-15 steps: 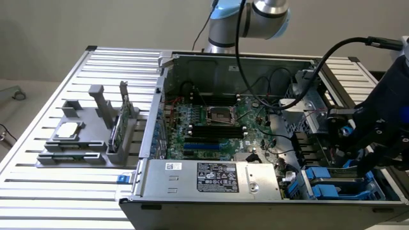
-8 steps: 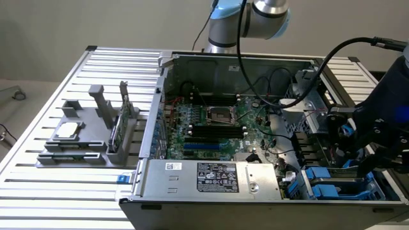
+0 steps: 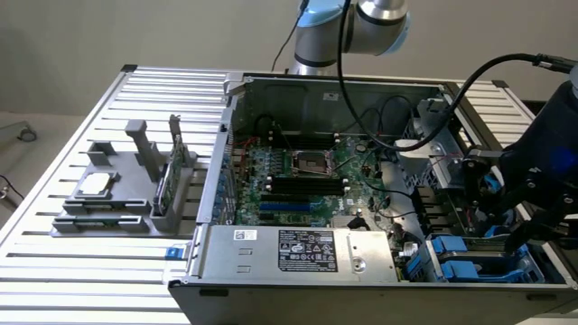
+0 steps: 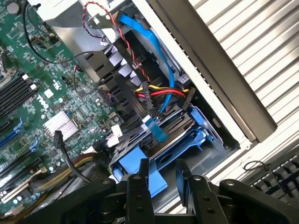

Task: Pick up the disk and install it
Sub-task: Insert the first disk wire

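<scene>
The disk [image 4: 187, 142] shows edge-on in the wrist view, its blue plastic rail running into the drive bay at the corner of the open computer case [image 3: 271, 261]. My gripper [image 4: 162, 171] is part open, a blue part of the rail sitting between the two black fingers [image 4: 140, 173]. In the exterior view my gripper [image 3: 522, 233] hangs low over the blue drive bays [image 3: 470, 261] at the exterior view's right, and its dark body hides most of the disk.
Red, yellow and black power wires [image 4: 159, 93] and a blue data cable [image 4: 154, 46] hang just behind the bay. The motherboard [image 3: 307, 183] fills the case floor. A grey fixture [image 3: 113, 203] on the slatted table holds a silver chip [image 3: 97, 183] and a green card [image 3: 167, 179].
</scene>
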Robot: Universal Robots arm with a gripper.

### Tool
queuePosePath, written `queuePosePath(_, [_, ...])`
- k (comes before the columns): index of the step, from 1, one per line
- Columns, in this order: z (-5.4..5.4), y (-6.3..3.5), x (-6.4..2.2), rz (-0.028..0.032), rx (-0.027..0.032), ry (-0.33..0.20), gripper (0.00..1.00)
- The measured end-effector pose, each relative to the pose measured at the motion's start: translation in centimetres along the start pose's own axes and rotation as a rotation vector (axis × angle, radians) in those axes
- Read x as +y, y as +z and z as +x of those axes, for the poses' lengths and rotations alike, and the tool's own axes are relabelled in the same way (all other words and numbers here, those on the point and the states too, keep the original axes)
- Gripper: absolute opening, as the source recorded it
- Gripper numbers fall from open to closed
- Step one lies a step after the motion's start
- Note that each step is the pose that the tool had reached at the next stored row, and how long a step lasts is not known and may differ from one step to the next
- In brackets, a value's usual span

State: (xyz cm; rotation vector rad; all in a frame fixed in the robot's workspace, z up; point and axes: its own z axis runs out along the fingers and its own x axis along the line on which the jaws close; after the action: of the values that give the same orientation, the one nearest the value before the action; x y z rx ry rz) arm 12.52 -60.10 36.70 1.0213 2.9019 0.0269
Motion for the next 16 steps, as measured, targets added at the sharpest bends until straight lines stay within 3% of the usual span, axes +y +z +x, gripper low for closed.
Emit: queuePosePath(16, [-1.6, 1.06, 1.27, 0.0034, -0.0022, 0.062, 0.37])
